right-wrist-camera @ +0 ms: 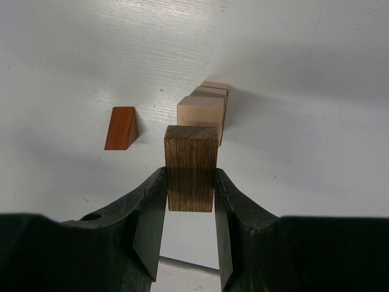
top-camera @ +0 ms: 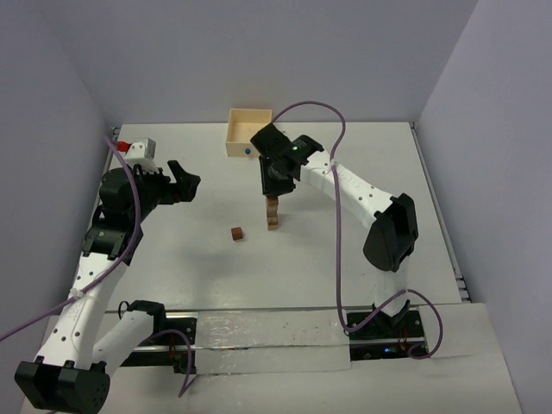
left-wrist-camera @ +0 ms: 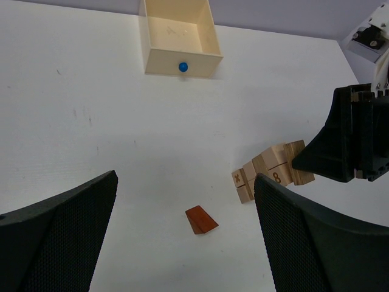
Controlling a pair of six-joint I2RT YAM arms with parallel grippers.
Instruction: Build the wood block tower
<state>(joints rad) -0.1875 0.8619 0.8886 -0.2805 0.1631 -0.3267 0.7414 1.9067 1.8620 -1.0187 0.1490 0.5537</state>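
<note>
**Two placements left, by the look of it**

Your right claw [right-wrist-camera: 190,176] is closed to one block's width on a dark block [right-wrist-camera: 191,152]. It pinches the block by two side faces, and the far end reaches out past the fingertips. Just beyond it in the wrist view is the pale top of the tower [right-wrist-camera: 201,111]. You cannot tell whether the dark block already rests on that top or hangs just over it, though the left wrist view shows the dark block's edge against the pale block.

From above, the tower stands near the middle of the table [top-camera: 198,259], one block wide. The left wrist view shows at least four tan blocks below the claw. A red block [top-camera: 236,234] lies alone at about 8 o'clock from the tower, near it but apart. The box [top-camera: 249,134] sits at 11 o'clock, by the far edge. Your left claw [top-camera: 191,183] hangs wide open and empty at 9 o'clock, well apart.

I judge you most of the way there. Seat and release the dark block, then fetch the red block, which looks wedge-shaped and so probably belongs on top.
</note>
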